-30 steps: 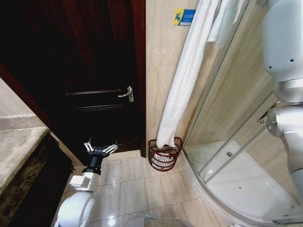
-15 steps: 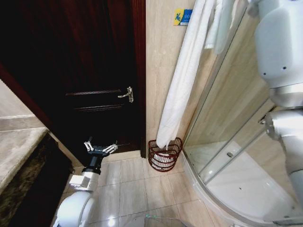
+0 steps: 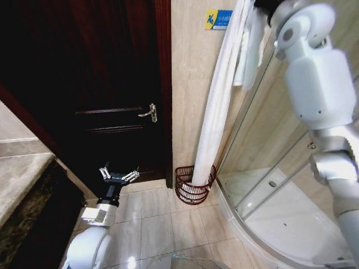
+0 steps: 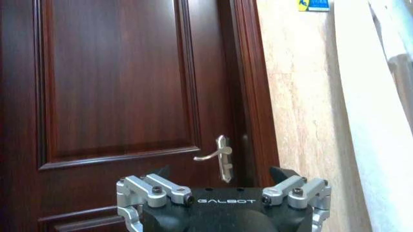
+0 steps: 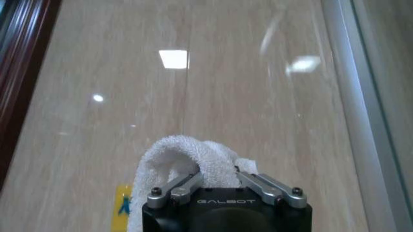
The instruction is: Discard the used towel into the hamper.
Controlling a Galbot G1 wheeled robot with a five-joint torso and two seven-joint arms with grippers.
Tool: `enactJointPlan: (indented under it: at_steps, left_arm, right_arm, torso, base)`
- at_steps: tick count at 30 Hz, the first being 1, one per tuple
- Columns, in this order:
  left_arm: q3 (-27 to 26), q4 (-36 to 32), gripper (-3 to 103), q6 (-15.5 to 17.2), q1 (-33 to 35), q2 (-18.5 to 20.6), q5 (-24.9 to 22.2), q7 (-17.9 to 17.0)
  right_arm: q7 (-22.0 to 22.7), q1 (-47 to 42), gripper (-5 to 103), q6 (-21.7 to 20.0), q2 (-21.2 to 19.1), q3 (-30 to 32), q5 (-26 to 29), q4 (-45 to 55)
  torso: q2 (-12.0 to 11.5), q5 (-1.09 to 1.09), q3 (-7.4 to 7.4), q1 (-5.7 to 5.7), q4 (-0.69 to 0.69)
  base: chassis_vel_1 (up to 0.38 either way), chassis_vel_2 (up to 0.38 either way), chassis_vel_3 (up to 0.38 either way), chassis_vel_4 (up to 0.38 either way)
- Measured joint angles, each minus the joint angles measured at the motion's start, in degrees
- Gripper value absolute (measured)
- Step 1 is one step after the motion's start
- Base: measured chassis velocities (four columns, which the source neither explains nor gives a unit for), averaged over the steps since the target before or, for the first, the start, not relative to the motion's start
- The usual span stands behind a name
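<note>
Right gripper (image 5: 218, 180) clenched on white towel (image 3: 216, 112), raised top right; towel's lower end inside hamper (image 3: 193, 185). Left gripper (image 3: 118, 175) released, lower left.

Towel (image 3: 216, 106) top beyond frame edge

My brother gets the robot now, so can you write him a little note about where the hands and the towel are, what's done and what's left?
Right gripper: raised high near the wall, shut on the white towel, pinching a bunched fold.
Left gripper: open, idle, held low in front of the dark wooden door.
Towel: hangs in a long strip down the tiled wall, with its lower end already inside the hamper.
Hamper: on the floor in the corner between the door frame and the glass shower enclosure.
Done: towel gripped and its end fed into the hamper.
Left: get the rest of the towel in and let go.
</note>
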Motion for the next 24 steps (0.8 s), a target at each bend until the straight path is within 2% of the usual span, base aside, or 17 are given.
enactJointPlan:
  at_steps: [4,6,10,13,15,24]
  left_arm:
    - [0.05,-0.25,100,0.03,0.03,-0.31,0.1,-0.01]
    - [0.41,-0.64,100,0.29,0.01,-0.71,0.13,-0.01]
    - [0.59,-0.65,100,0.31,0.18,-0.78,0.13,-0.03]
    - [0.6,-0.64,100,0.76,0.3,-0.73,0.14,-0.05]
    - [0.63,-0.68,100,1.06,0.28,-0.72,0.14,-0.1]
    - [1.72,-0.63,100,1.45,0.02,-0.87,0.61,-0.2]
  right_arm:
    - [0.91,-4.47,7,0.06,-1.17,1.37,0.13,3.26]
    - [1.1,-10.32,7,0.37,-2.31,3.09,-0.78,6.23]
    - [1.18,-15.02,7,0.59,-3.16,4.4,-1.55,8.45]
    - [2.22,-21.84,7,0.9,-4.21,6.19,-1.83,12.41]
    - [2.54,-23.05,7,1.01,-4.35,6.5,-1.79,13.18]
    - [4.22,-30.76,7,2.59,-3.44,8.66,-2.33,17.7]
  torso:
    - [0.0,-0.01,0.0,0.0,0.01]
    - [0.0,0.02,0.0,0.0,0.0]
    - [0.0,0.02,0.0,0.0,0.0]
    - [0.0,0.02,0.0,0.0,-0.01]
    - [-0.03,0.02,-0.01,-0.02,-0.01]
    - [-2.47,-0.01,-1.32,-1.15,0.0]
  base:
    - [0.0,0.0,0.0,0.0]
    - [0.0,0.0,0.0,0.0]
    - [0.0,0.0,0.0,0.0]
    - [0.0,0.0,0.0,0.0]
    - [0.0,0.0,0.0,0.0]
    - [0.0,0.0,0.0,0.0]
